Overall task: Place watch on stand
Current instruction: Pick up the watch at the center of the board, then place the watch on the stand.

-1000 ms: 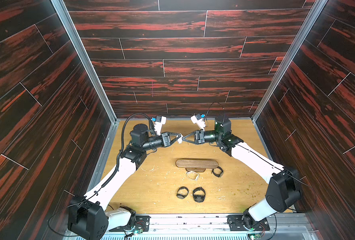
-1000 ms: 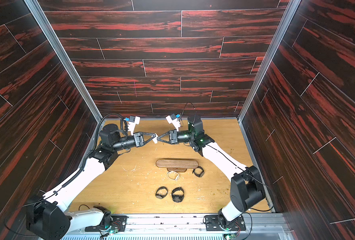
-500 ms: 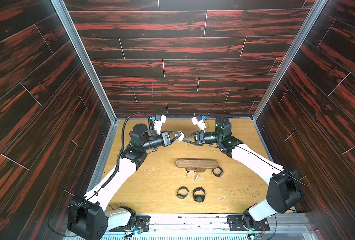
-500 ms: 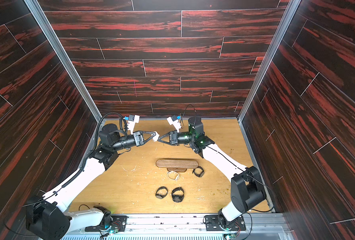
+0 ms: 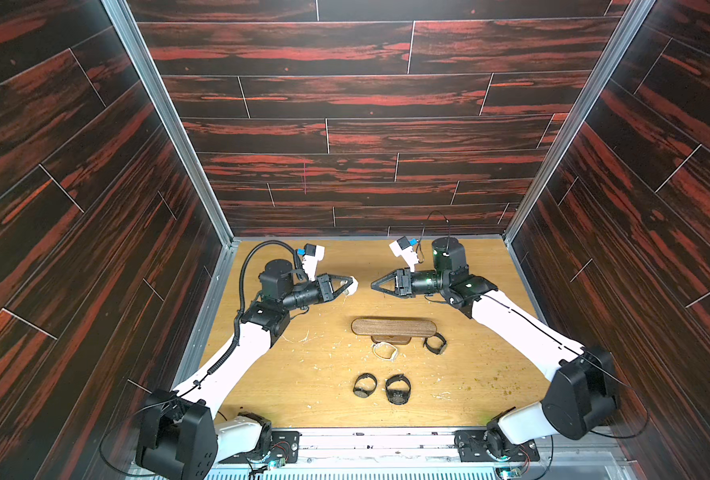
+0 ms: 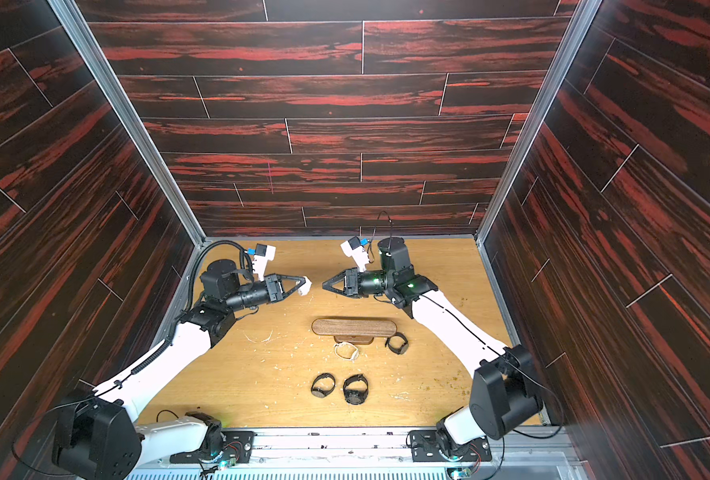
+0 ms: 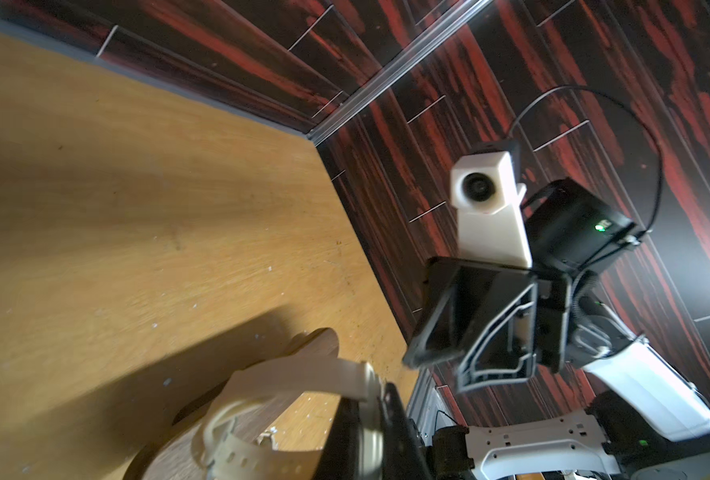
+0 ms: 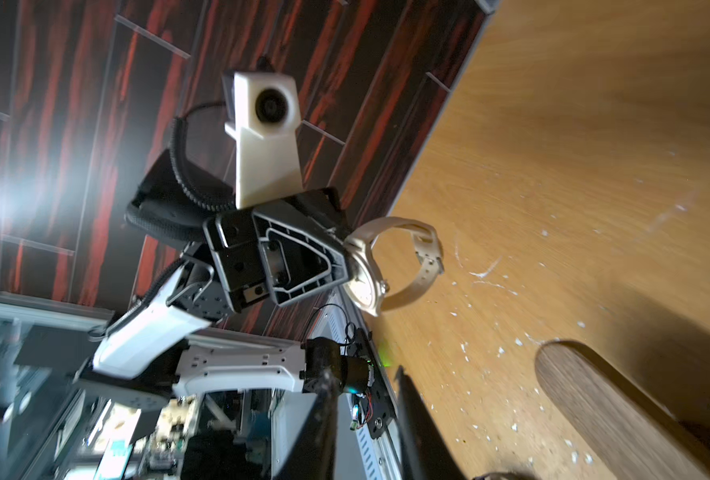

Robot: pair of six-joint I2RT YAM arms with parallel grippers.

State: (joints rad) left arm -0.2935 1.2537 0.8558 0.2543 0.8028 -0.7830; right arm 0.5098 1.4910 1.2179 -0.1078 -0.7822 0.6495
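Here: left gripper (image 5: 348, 286), grasping beige round-faced wristwatch (image 8: 363, 274).
Clamped at the case, strap loop free; right gripper (image 5: 374, 286) opposite, jaws slightly parted, empty.

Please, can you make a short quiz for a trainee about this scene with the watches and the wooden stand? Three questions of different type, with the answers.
1. True or false: a watch already hangs on the stand.
2. Fill in: the beige watch in the air is gripped by the ___ gripper.
3. How many watches lie on the table?

Key:
1. False; the bar is bare.
2. Left; the left gripper is shut on it.
3. Four: one pale watch by the stand's base and three black watches.
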